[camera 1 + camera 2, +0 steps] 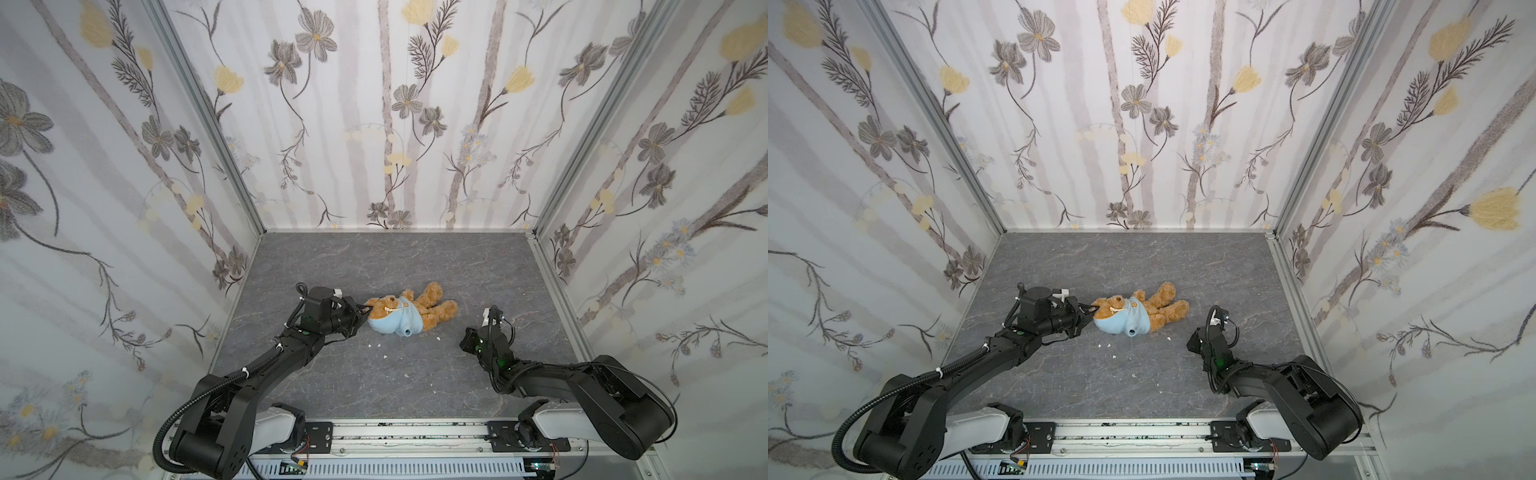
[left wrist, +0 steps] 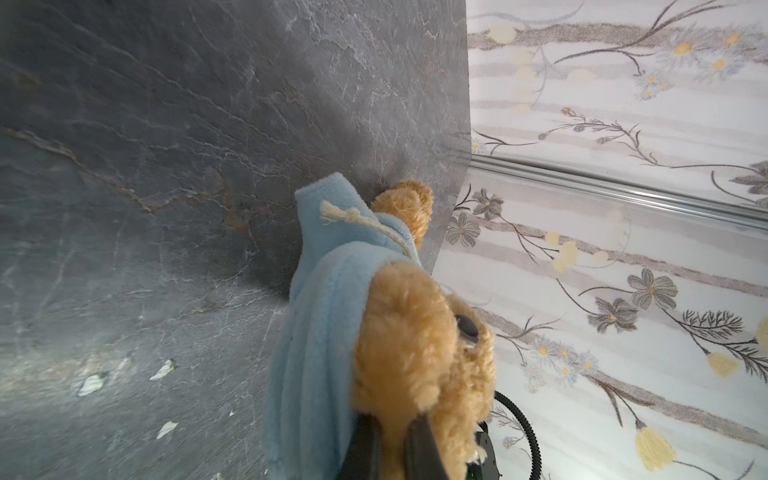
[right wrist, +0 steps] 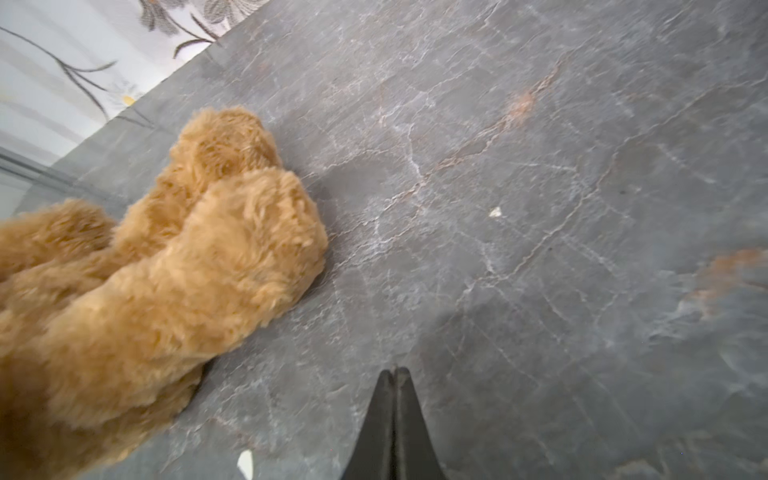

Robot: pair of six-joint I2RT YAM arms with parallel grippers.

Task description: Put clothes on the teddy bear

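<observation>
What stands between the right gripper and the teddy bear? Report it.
Nothing visible. Only tabletop and a tiny white scrap lie between the shut, empty right gripper and the legs of the teddy bear.

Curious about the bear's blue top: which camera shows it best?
A top view: the whole blue top on the teddy bear shows. Left wrist view: close but partial. Right wrist view: only fur.

teddy bear [image 1: 430, 308] lying on the table [image 1: 374, 257]
</observation>
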